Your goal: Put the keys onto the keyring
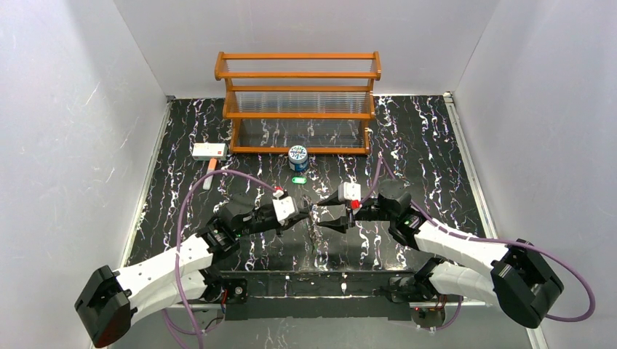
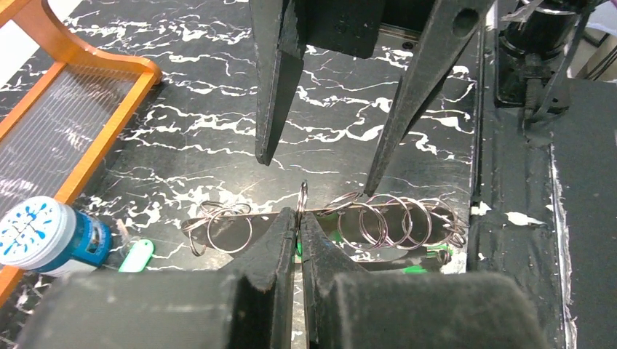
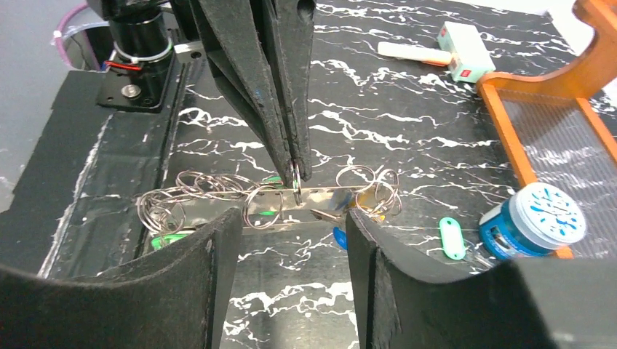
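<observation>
Beside a lidded blue-and-white round can [image 2: 44,236], contents unseen, one green plastic-headed key [image 2: 136,256] is laid. Mid-table, the keyring [image 2: 396,225], silvery wire rings along a shiny strip, is pinched by the closed left gripper [image 2: 300,217]; the right gripper [image 3: 291,218] is spread wide. Rings are resolved only in wrist views; white walls [image 1: 65,109] around the black marbled tabletop [image 1: 422,145] are shown only from above.

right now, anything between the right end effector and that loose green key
Yes: the held keyring's ringed end lies between the open right end effector and the green plastic key. The round blue-and-white can stands beyond it, not between.
</observation>
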### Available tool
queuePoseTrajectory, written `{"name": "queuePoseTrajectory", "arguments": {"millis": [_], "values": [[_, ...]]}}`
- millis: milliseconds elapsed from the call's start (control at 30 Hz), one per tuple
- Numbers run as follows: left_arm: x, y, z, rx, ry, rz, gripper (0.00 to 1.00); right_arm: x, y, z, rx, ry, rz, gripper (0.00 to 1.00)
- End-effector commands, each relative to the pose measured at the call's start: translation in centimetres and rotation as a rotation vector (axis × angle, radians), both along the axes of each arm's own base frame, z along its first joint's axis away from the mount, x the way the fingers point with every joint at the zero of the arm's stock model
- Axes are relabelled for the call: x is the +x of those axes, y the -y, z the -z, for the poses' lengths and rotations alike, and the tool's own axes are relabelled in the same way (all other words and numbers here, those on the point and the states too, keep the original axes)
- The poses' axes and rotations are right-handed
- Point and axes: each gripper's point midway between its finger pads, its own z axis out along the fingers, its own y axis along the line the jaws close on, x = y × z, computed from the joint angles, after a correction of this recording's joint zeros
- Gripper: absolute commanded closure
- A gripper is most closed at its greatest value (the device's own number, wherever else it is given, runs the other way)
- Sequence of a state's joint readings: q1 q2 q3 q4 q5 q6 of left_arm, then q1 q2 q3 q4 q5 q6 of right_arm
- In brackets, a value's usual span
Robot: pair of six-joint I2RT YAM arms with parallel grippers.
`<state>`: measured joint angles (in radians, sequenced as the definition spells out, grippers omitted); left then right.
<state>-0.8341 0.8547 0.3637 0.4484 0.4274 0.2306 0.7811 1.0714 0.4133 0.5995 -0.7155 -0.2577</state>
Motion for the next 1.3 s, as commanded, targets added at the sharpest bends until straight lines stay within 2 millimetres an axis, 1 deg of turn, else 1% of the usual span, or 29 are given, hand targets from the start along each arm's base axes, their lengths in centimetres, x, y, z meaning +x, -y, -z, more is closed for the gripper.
{"name": "queuePoseTrajectory", "arguments": {"millis": [0, 33, 100, 233, 300, 400, 533, 667, 933, 1033, 1100, 1233, 1267], "values": [[1.1, -0.5, -1.1, 0.112, 0.031, -0.025, 1.0, 1.8, -0.5, -3.2, 0.047, 0.062, 0.07, 0.39], [1.2, -0.6, -1.0, 0.137, 0.026, -0.029, 1.0, 2.0, -0.7, -3.6, 0.047, 0.064, 0.071, 0.43], [1.5, -0.9, -0.8, 0.183, 0.027, -0.035, 1.0, 2.2, -1.0, -3.8, 0.04, 0.058, 0.064, 0.48], [1.5, -1.1, -0.6, 0.25, 0.032, -0.018, 1.0, 2.2, -1.6, -4.6, 0.057, 0.052, 0.038, 0.62], [1.7, -1.1, -0.8, 0.261, 0.045, -0.011, 1.0, 2.3, -1.9, -4.9, 0.065, 0.05, 0.031, 0.63], [1.6, -1.3, -0.5, 0.286, 0.033, -0.011, 1.0, 2.5, -2.1, -4.9, 0.064, 0.047, 0.029, 0.62], [1.6, -1.3, -0.6, 0.282, 0.036, -0.015, 1.0, 2.5, -2.4, -4.1, 0.044, 0.03, 0.015, 0.61], [1.6, -1.3, -0.6, 0.279, 0.029, -0.015, 1.0, 2.3, -2.8, -3.7, 0.034, 0.012, -0.002, 0.61], [1.5, -1.1, -0.6, 0.266, 0.024, -0.014, 1.0, 1.7, -4.0, -3.1, 0.015, -0.009, -0.048, 0.59], [1.5, -1.1, -0.5, 0.266, 0.02, -0.01, 1.0, 1.6, -4.5, -2.5, -0.001, -0.012, -0.05, 0.59], [1.4, -1.0, -0.5, 0.265, 0.017, -0.008, 1.0, 1.8, -4.7, -2.1, -0.014, -0.009, -0.039, 0.6], [1.3, -1.0, -0.4, 0.264, 0.013, -0.005, 1.0, 2.4, -4.8, -1.5, -0.034, -0.004, -0.002, 0.67], [1.3, -1.1, -0.4, 0.263, 0.013, -0.005, 1.0, 2.4, -4.8, -1.3, -0.038, -0.002, -0.001, 0.72]]}}
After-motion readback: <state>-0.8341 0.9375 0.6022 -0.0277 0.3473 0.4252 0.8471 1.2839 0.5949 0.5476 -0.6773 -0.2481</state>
